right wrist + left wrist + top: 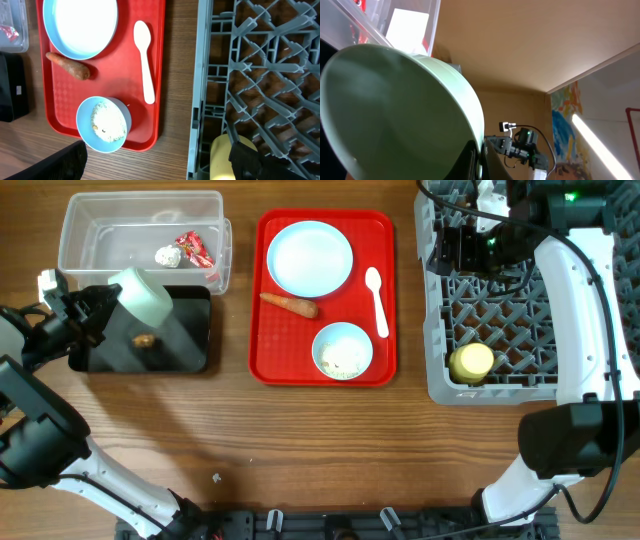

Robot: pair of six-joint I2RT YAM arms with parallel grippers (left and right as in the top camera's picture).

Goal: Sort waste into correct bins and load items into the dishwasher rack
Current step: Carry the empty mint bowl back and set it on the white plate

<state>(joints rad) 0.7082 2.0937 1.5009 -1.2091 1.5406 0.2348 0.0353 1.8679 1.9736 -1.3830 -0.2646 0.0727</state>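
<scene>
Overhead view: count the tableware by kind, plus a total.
Pale blue plate: 1
Small bowls: 2 (rice bowl, tilted bowl)
Yellow cup: 1
White spoon: 1
Total: 5

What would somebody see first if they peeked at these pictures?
The flat red serving tray in the middle of the table jumps out, carrying a pale blue round plate, an orange carrot, a white plastic spoon and a small blue bowl of rice. At left, the left gripper holds another small pale bowl tipped over the shallow black tray. At right, a small yellow cup sits in the grey plastic rack.
</scene>
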